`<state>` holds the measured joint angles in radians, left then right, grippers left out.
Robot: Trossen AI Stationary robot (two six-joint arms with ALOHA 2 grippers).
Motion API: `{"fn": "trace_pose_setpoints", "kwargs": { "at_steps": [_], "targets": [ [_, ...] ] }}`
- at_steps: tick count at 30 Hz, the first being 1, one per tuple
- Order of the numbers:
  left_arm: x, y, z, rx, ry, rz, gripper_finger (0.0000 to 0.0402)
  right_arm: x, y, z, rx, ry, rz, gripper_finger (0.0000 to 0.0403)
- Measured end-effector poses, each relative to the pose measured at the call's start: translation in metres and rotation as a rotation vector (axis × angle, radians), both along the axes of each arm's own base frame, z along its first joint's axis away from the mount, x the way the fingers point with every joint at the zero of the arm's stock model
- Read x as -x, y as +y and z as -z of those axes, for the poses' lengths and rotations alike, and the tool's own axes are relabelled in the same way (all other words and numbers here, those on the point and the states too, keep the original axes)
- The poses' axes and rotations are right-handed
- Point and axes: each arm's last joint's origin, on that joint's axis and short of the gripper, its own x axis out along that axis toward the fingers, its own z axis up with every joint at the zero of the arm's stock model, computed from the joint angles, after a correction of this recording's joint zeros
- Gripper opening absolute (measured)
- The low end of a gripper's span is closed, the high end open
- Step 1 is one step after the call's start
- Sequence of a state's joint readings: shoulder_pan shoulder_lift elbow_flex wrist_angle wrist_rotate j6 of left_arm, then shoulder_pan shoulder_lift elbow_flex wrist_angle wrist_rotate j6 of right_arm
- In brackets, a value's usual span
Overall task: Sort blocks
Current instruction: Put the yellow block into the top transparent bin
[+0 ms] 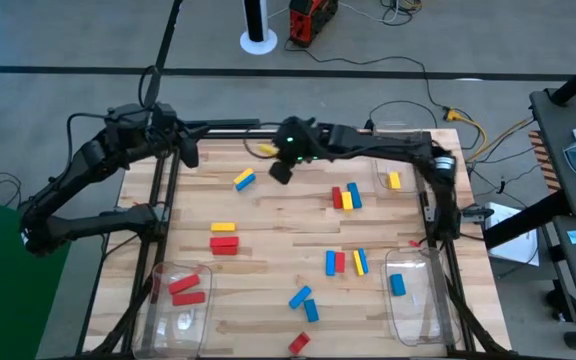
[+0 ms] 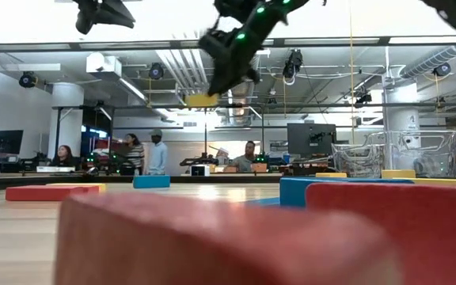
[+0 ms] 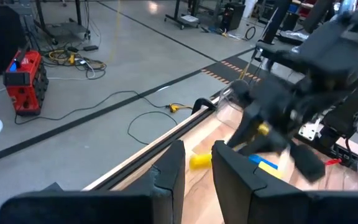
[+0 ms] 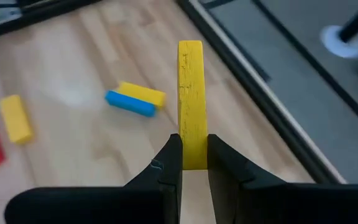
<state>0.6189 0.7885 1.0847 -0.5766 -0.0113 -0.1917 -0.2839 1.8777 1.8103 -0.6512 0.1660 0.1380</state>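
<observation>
A blurred red rectangular block (image 2: 236, 241) lies closest to the low camera. Above the far middle of the wooden table (image 1: 268, 235), the right gripper (image 4: 192, 163) is clamped on a yellow rectangular block (image 4: 191, 99) and holds it in the air. Below it lie a yellow and a blue block together (image 4: 135, 99). The left gripper (image 3: 197, 163) hangs at the far left corner, its fingers a little apart, holding nothing.

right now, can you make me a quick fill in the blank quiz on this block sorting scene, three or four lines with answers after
1. The right hand is shut on a ____ block.
2. The bin at the table's near left corner holds two ____ blocks.
3. The left hand holds ____.
4. The bin at the near right corner holds one ____ block.

Answers: yellow; red; nothing; blue
</observation>
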Motion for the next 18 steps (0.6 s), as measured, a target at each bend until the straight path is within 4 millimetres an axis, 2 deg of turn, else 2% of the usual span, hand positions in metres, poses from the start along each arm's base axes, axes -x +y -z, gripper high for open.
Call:
{"fn": "trace_pose_setpoints", "kwargs": {
  "at_steps": [5, 12, 18],
  "targets": [
    [-0.003, 0.002, 0.002, 0.007, 0.011, 0.0, 0.0059, 0.05, 0.004, -0.011, 0.01, -0.009, 0.155, 0.004],
    [-0.009, 0.006, 0.005, 0.021, 0.03, -0.001, 0.0059, 0.124, 0.008, -0.012, -0.001, -0.055, 0.41, 0.004],
    [-0.012, 0.009, 0.007, 0.029, 0.042, 0.0, 0.0059, 0.175, 0.008, -0.009, -0.019, -0.136, 0.626, 0.004]
  ]
}}
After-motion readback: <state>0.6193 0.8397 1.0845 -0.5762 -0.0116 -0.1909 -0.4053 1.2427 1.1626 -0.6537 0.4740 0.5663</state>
